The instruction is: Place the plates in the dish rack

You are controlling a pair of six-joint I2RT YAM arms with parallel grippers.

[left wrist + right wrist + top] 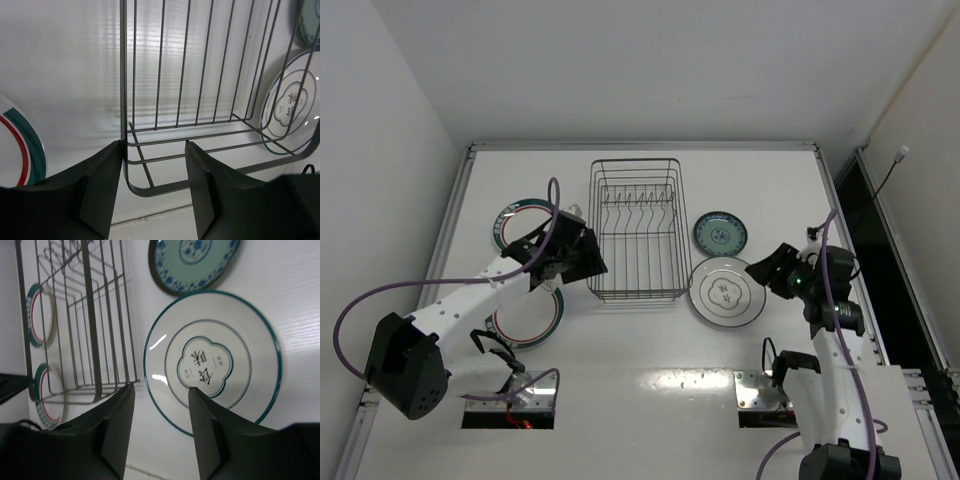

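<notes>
A: So, where is the dish rack (592,230)?

B: Mid-table. It is a dark wire basket, its long side running away from the arms, with a row of upright prongs inside.

A: And the plates?

B: All four lie flat on the table, outside the rack. Two white ones with green and red rings sit to its left: the far ringed plate (510,225) and the near ringed plate (535,322), both partly under the left arm. To its right, the blue-patterned plate (721,233) lies just beyond the large white plate (725,291). That one has a thin dark rim line, an inner ring and a lobed outline around two characters.

A: Grippers?

B: The left gripper (154,195) has its fingers spread, with the rack's near left corner showing between them and nothing pinched. The right gripper (161,425) is spread too. It hangs at the large white plate's right edge, holding nothing.
</notes>
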